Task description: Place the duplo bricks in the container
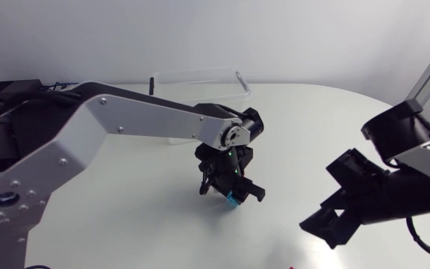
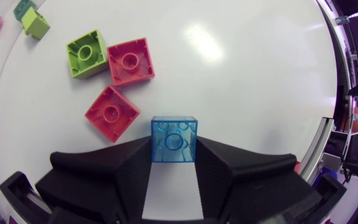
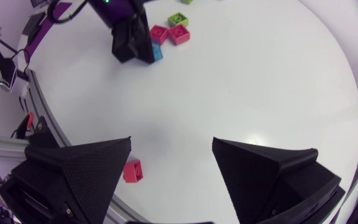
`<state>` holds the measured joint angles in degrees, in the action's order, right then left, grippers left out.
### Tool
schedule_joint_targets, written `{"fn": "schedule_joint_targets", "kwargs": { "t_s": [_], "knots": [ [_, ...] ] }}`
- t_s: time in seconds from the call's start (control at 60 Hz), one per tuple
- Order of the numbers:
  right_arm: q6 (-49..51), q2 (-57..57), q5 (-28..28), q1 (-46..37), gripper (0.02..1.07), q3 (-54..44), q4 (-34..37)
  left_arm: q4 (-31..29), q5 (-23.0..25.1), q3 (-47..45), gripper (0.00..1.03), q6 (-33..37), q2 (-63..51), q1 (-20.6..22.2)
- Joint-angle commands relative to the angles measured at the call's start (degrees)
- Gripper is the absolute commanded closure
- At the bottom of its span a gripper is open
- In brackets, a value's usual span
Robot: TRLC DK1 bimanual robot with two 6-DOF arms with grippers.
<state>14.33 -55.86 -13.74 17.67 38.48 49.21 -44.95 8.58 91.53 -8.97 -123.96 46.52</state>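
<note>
The left hand (image 2: 174, 144) grips the blue brick (image 2: 174, 132) from both sides, evidently bound for the container (image 1: 200, 78). The right hand (image 3: 172, 140) gapes wide, empty.

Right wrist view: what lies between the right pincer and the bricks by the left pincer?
Right wrist view shows bare table; only a small red brick lies close by the right pincer.

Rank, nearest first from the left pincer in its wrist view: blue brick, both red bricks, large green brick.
1. Blue brick, clamped in the left pincer.
2. Near red brick, just ahead, off to one side.
3. Far red brick, farther ahead.
4. Green brick, beside the far red one, outermost.
</note>
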Motion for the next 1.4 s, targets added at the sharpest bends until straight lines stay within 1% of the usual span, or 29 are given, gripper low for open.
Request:
{"fn": "schedule_joint_targets", "kwargs": {
  "t_s": [0.0, 0.15, 0.317, 0.5, 0.6, 0.65, 0.8, 0.833, 0.95, 1.05, 1.133, 1.383],
  "knots": [
    [2.8, 0.1, -0.3, 1.4, 0.13, -1.9, 2.0, 0.0, 0.2, -1.4, 0.80, 0.7, 5.7, -0.5],
    [3.5, -3.3, -0.8, 4.3, 0.13, -1.5, 4.0, 0.0, 0.0, -0.8, 0.80, 1.4, 12.0, -1.2],
    [3.3, -7.1, -0.8, 7.5, 0.13, -1.4, 4.1, 0.5, -3.3, 0.7, 0.80, 2.5, 16.8, -2.8],
    [3.1, -12.8, -0.7, 10.6, 0.13, -1.4, 4.1, 2.9, -5.9, 2.9, 0.80, 3.3, 20.0, -7.0],
    [2.6, -15.3, -0.4, 12.4, 0.15, -1.4, 4.1, 5.5, -8.6, 4.2, 0.80, 4.1, 20.5, -9.2],
    [2.5, -16.6, -0.3, 13.1, 0.15, -1.4, 4.0, 7.1, -9.0, 5.1, 0.80, 4.3, 20.4, -10.8],
    [2.1, -19.6, 1.1, 15.0, 0.15, -1.4, 3.9, 9.7, -10.0, 7.4, 0.80, 4.5, 19.5, -13.7],
    [2.0, -20.3, 1.2, 15.6, 0.17, -1.4, 3.9, 9.9, -10.0, 8.1, 0.80, 4.5, 19.0, -14.3],
    [1.8, -22.9, 2.0, 17.5, 0.17, -1.4, 3.9, 11.0, -11.0, 9.9, 0.80, 4.6, 17.2, -16.2],
    [1.3, -24.5, 2.1, 19.3, 0.19, -1.4, 3.8, 11.8, -11.0, 11.0, 0.80, 4.6, 15.3, -17.9],
    [1.0, -25.7, 2.7, 20.6, 0.20, -1.4, 3.7, 12.3, -11.0, 12.4, 0.80, 4.5, 13.7, -19.0],
    [0.9, -28.4, 5.1, 21.1, 0.21, -1.5, 2.9, 14.3, -11.6, 16.3, 0.80, 4.5, 7.7, -22.7]
  ]
}}
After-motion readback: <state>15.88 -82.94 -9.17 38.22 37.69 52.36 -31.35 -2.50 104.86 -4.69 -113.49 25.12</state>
